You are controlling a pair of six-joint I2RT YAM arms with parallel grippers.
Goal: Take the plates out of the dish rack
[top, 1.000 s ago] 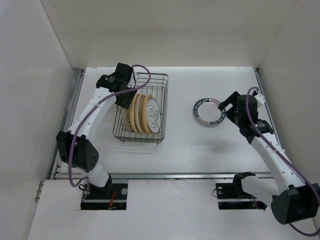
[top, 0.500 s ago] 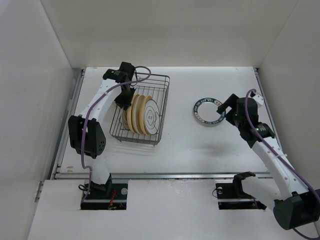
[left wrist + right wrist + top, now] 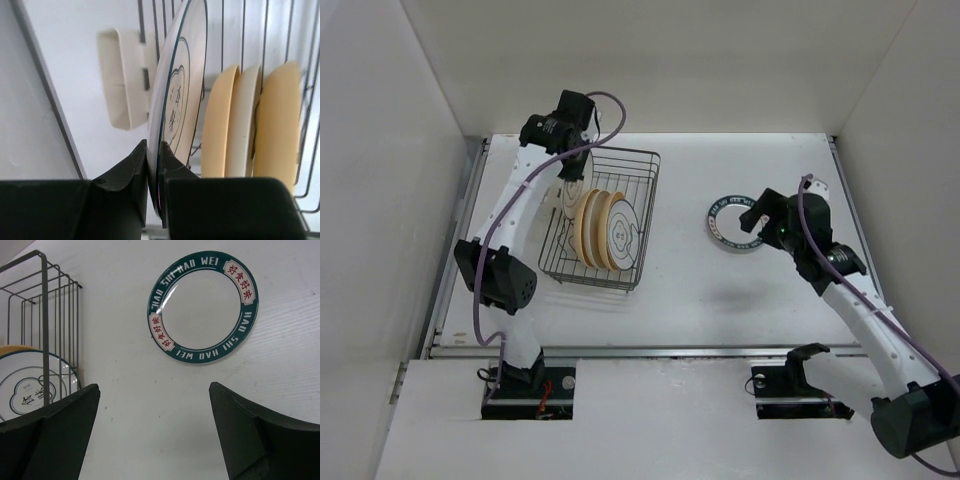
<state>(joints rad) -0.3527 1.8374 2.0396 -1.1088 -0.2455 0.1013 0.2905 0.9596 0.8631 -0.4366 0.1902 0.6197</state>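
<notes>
The dark wire dish rack (image 3: 642, 200) stands at the left. My left gripper (image 3: 568, 182) is shut on the rim of a white plate (image 3: 176, 95) with a thin dark ring and a centre drawing, held upright at the rack's left end (image 3: 567, 199). Three yellow-tan plates (image 3: 242, 125) stand on edge beside it, and another white plate (image 3: 624, 233) stands at the stack's right end. A white plate with a dark green lettered rim (image 3: 202, 305) lies flat on the table (image 3: 722, 220). My right gripper (image 3: 155, 390) is open and empty, just short of it.
A cream plastic clip (image 3: 120, 77) sits on the rack's side wire next to the held plate. The rack (image 3: 45, 315) shows at the left of the right wrist view. White walls enclose the table on three sides.
My left gripper has drawn the white plate up and away from the other plates toward the rack's far left. My right arm has shifted slightly left above the flat plate.
</notes>
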